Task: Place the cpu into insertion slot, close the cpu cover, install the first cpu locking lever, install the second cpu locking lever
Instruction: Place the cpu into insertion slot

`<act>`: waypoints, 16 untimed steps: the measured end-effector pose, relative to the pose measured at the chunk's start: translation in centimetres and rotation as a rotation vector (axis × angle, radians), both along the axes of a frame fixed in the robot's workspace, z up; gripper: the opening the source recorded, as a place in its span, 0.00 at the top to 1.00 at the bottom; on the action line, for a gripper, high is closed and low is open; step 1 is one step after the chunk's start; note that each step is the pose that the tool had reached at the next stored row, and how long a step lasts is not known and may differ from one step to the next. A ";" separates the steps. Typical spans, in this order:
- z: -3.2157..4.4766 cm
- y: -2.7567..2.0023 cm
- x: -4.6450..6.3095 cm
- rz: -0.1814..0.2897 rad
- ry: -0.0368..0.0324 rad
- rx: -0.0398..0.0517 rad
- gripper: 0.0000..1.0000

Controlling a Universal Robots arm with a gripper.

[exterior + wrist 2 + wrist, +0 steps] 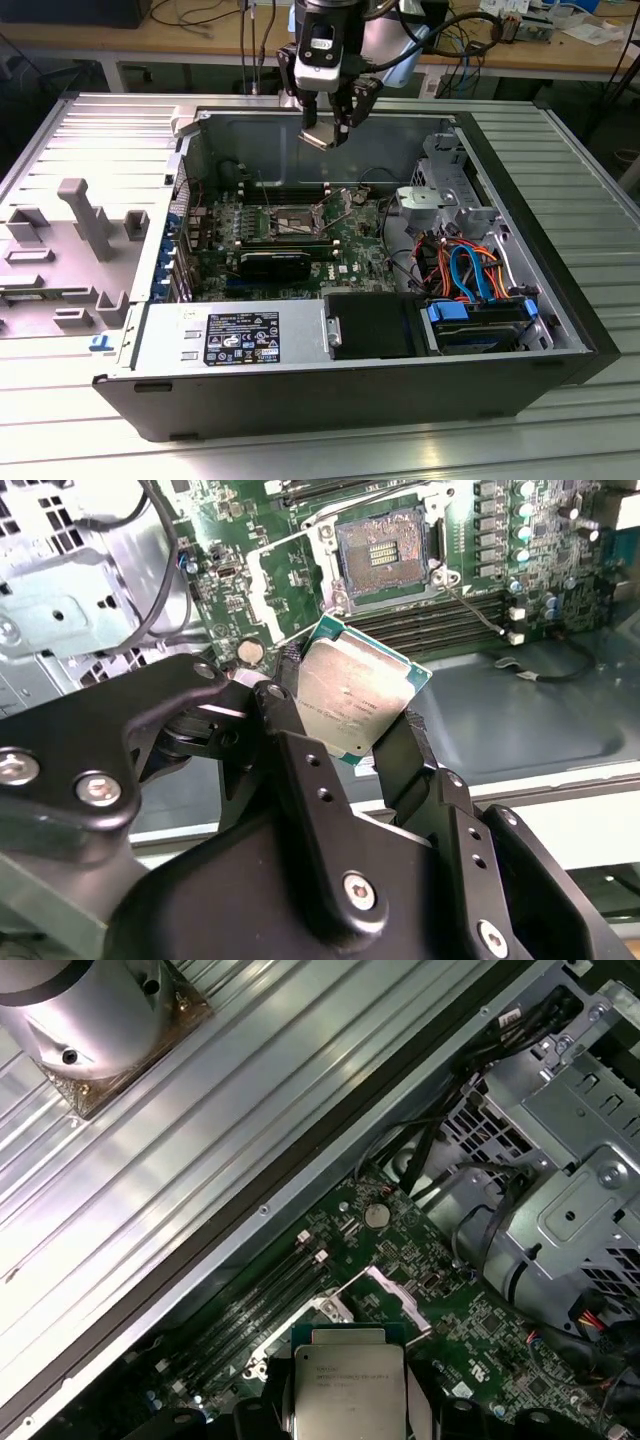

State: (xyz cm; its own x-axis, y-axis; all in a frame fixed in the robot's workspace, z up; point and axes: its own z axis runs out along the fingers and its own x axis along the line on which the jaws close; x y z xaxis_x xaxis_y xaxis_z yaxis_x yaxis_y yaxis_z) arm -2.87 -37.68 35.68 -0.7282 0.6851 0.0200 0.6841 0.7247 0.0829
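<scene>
My gripper [325,128] hangs above the open computer case, shut on the cpu [318,138], a small square chip with a silver-grey top. In the second wrist view the cpu [352,702] sits clamped between the two black fingers [290,720], tilted, with the gripper [345,730] well above the board. The insertion slot [383,555] lies open below, its dark contact field exposed inside a silver rim. In the exterior view the insertion slot [292,222] sits on the green motherboard [355,240], lower than the gripper. The cpu [348,1390] also appears in the first wrist view. The cpu cover [385,1295] stands raised beside the slot.
The case [300,390] rests on a ribbed metal table [590,200]. A drive cage [440,195] and coloured cables [470,270] fill the exterior view's right side. A silver-grey power supply [250,335] lies at the front. Grey fixtures [85,215] stand at the exterior view's left.
</scene>
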 end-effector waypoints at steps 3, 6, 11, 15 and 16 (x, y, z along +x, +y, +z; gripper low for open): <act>-0.08 0.00 0.0 -0.042 0.0013 -0.0001 0.46; -0.20 0.00 0.0 -0.089 0.0024 0.0000 0.46; -0.43 0.00 0.0 -0.154 0.0044 -0.0003 0.46; -0.63 0.00 0.0 -0.208 0.0056 -0.0004 0.46; -0.66 0.00 0.0 -0.219 0.0059 -0.0005 0.46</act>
